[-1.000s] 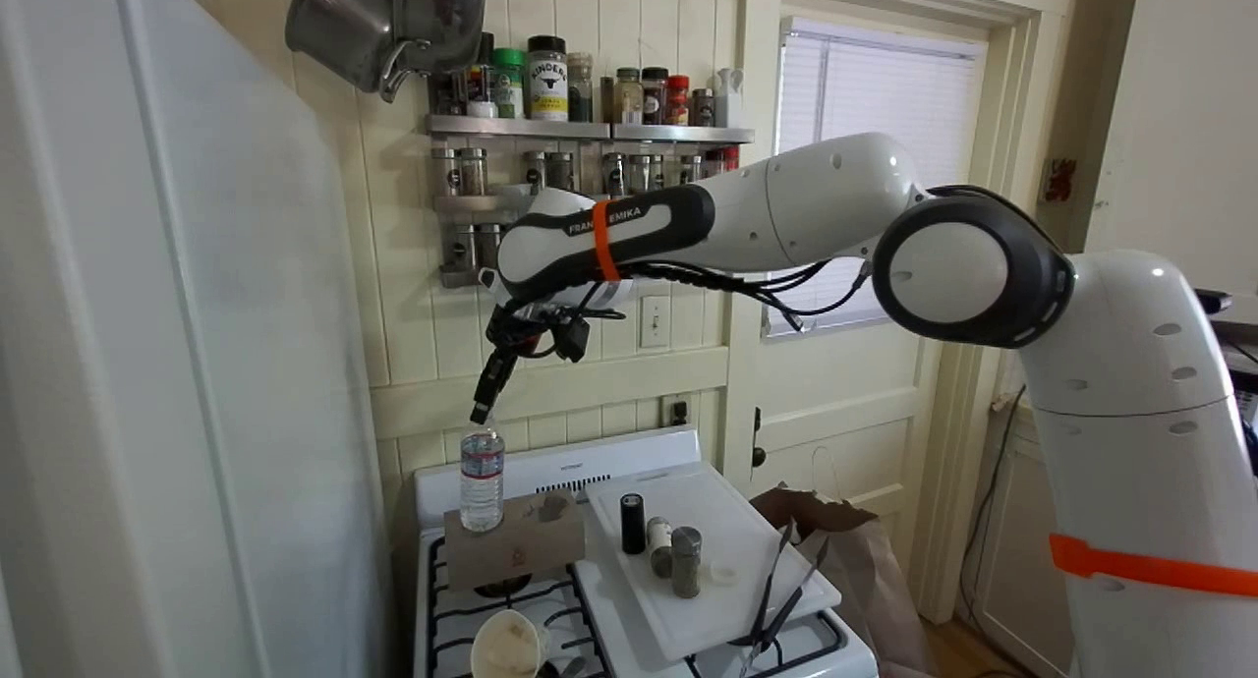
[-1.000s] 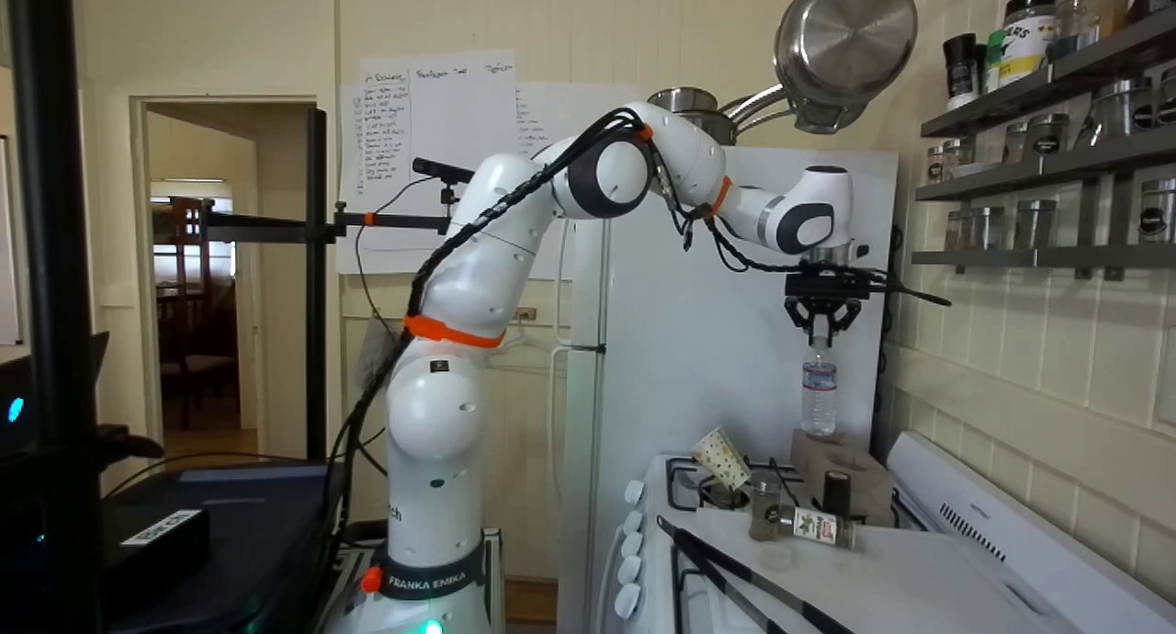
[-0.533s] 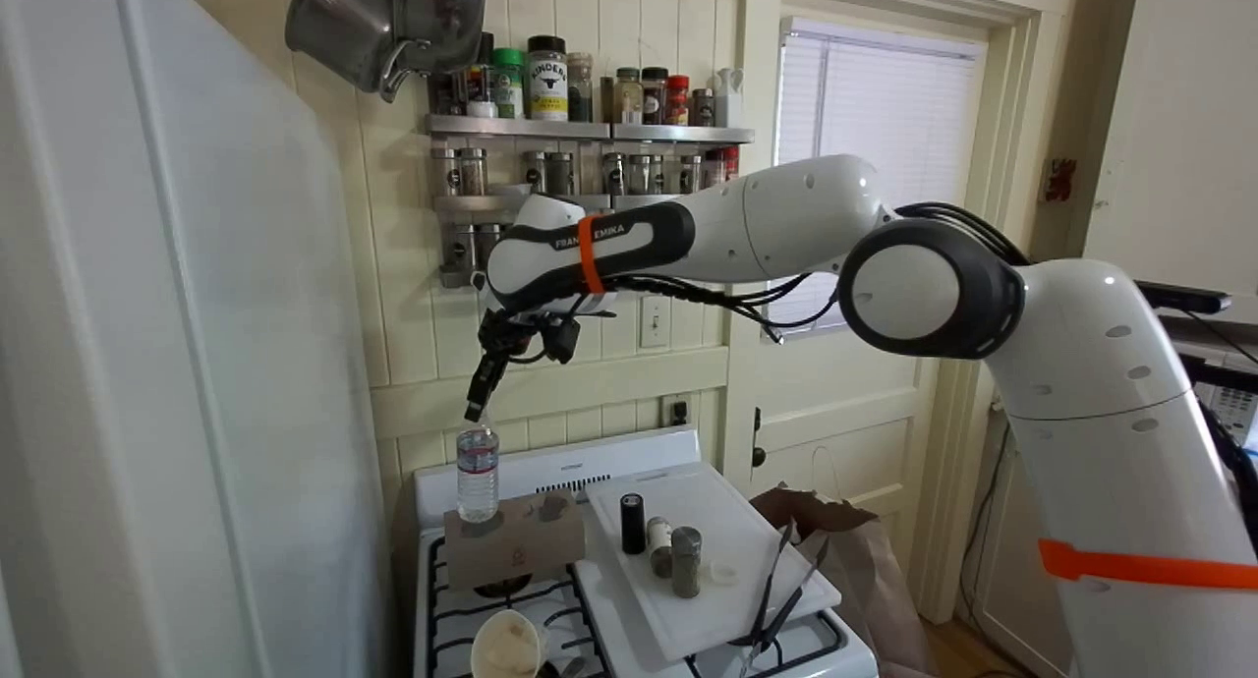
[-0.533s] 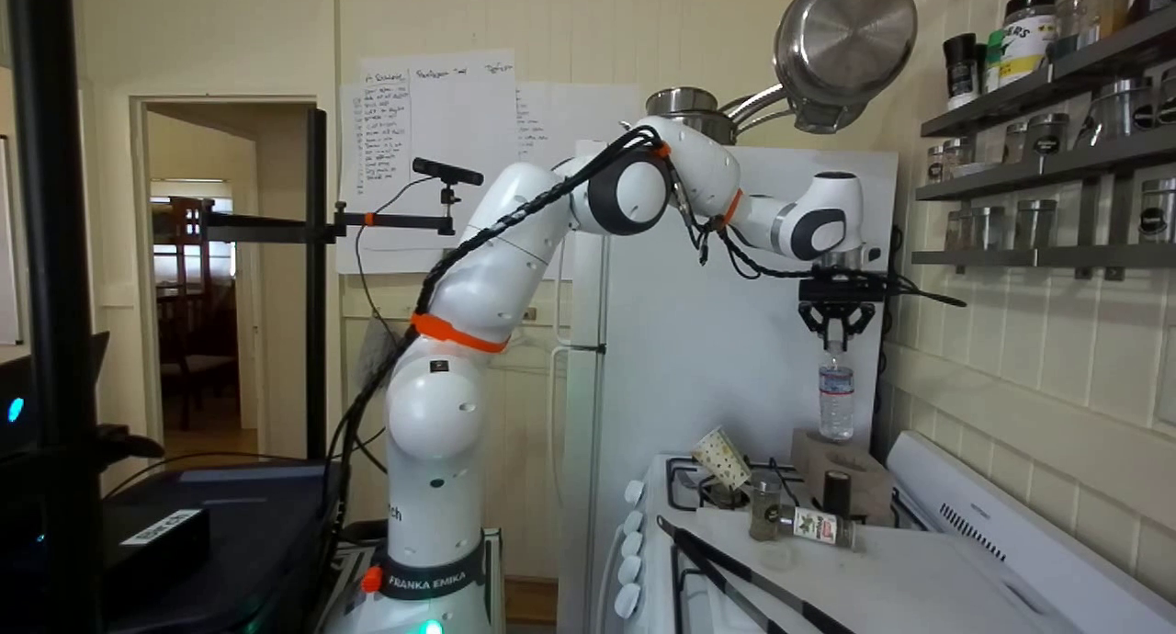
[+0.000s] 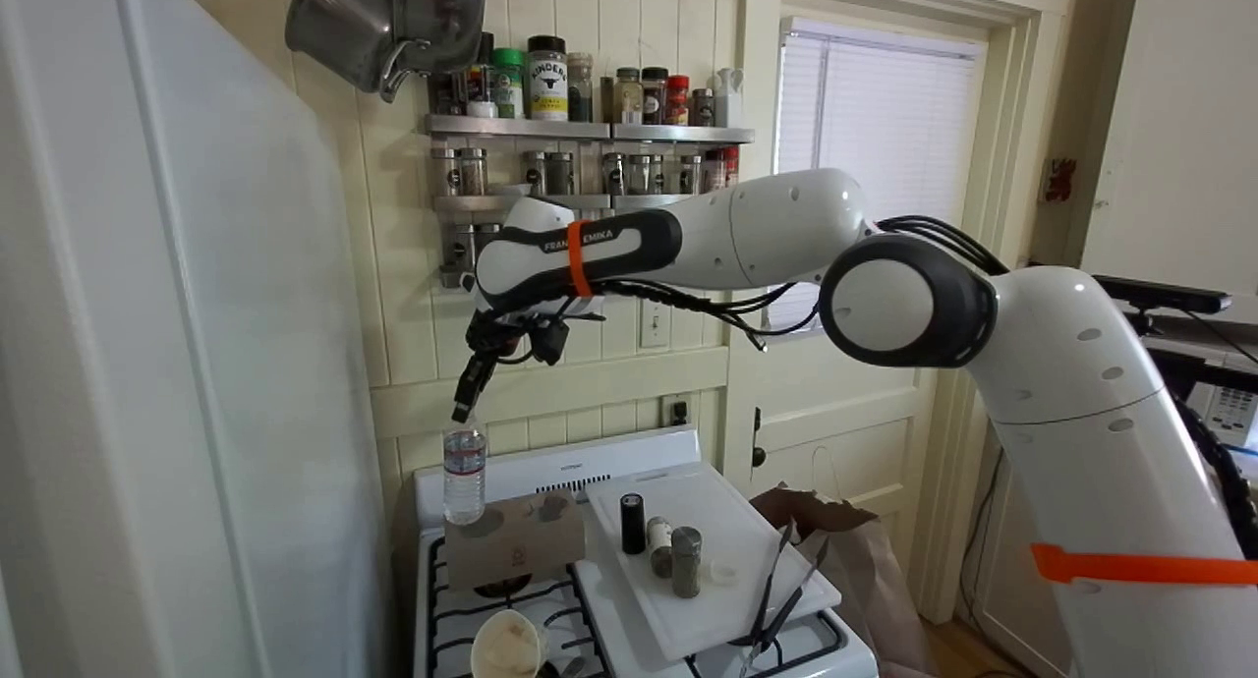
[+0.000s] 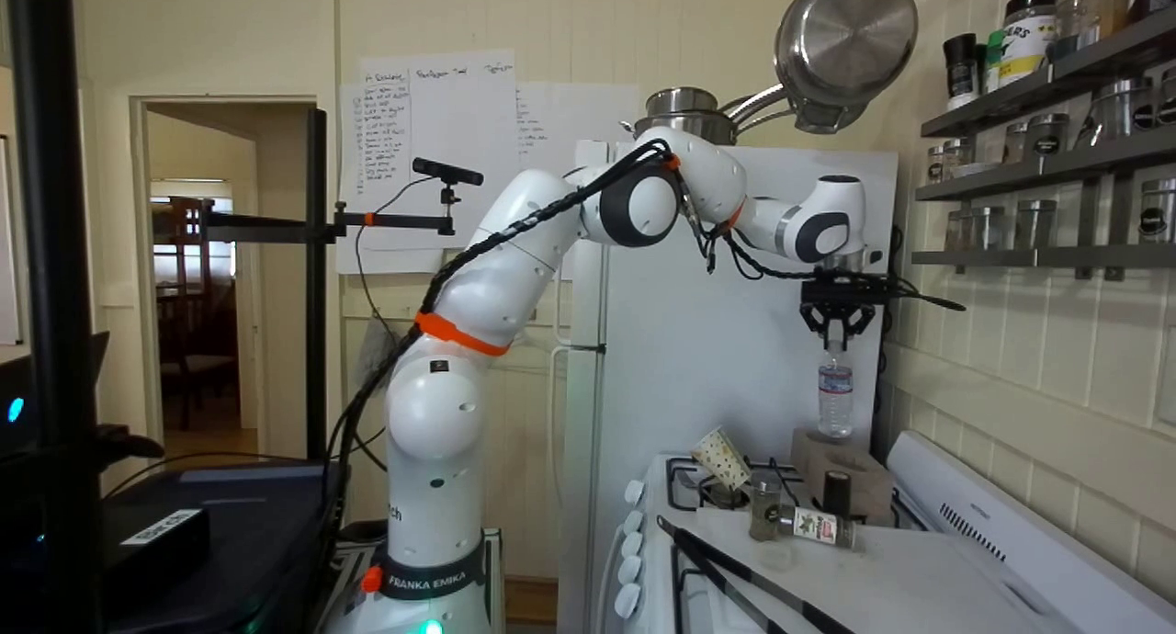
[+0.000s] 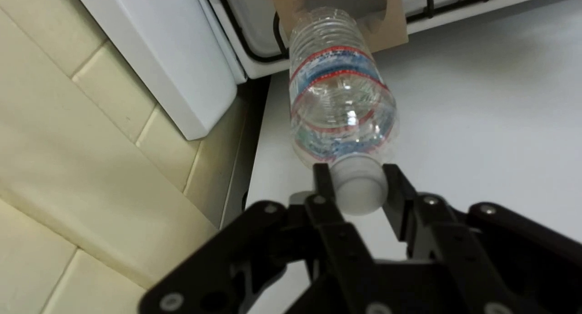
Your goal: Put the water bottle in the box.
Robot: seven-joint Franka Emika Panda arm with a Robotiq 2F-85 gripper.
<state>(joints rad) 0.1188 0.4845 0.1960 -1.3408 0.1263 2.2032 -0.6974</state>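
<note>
My gripper [image 7: 353,182] is shut on the pale cap of the clear water bottle [image 7: 338,88], with one finger on each side. The bottle hangs upright below the fingers in both exterior views [image 5: 464,477] [image 6: 835,402]. The gripper also shows in both exterior views [image 5: 462,418] [image 6: 835,342]. The low brownish-tan box [image 5: 521,550] sits on the stove and has round openings in its top. In the wrist view the bottle's base overlaps one edge of the box [image 7: 393,34], beside an opening. The exact gap between base and box cannot be told.
The white refrigerator [image 5: 236,364] stands close beside the bottle. A white tray [image 5: 727,521] on the stove holds a dark jar [image 5: 632,524], shakers [image 5: 686,565] and tongs [image 5: 772,580]. A paper cup [image 5: 506,649] lies on the grate. Spice shelves [image 6: 1029,179] line the wall.
The arm has reached further out, carrying the bottle toward the refrigerator side. The bottle has shifted from over the box toward the box's edge. The grip is unchanged.
</note>
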